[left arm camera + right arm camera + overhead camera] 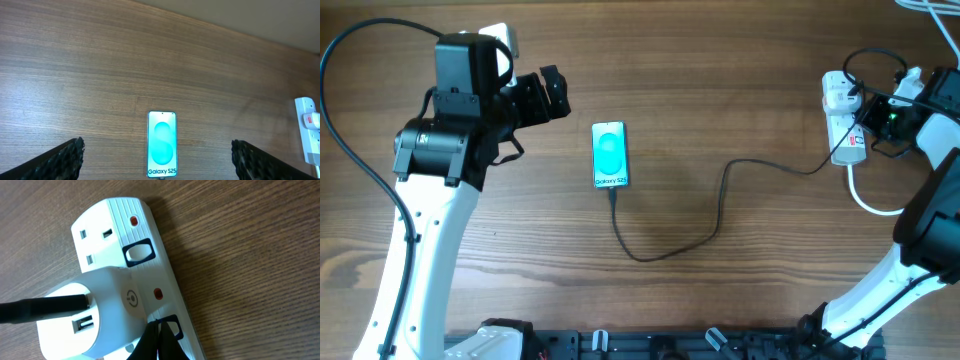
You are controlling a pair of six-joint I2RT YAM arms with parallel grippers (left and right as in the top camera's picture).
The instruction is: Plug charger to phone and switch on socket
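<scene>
The phone (610, 154) lies flat mid-table with its cyan screen lit; it also shows in the left wrist view (162, 145). The black charger cable (720, 205) runs from the phone's near end in a loop to the white socket (841, 110) at the far right. My left gripper (552, 92) is open and empty, left of the phone and above the table. My right gripper (161, 337) is shut, its fingertips pressed on the lower black-framed switch (172, 324) of the socket (150, 275), beside the white charger adapter (95, 315).
The socket's thick white cord (865, 200) curves toward the right arm's base. A second switch (138, 252) and an unused outlet sit at the socket's far end. The table's far edge shows in the left wrist view (280, 42).
</scene>
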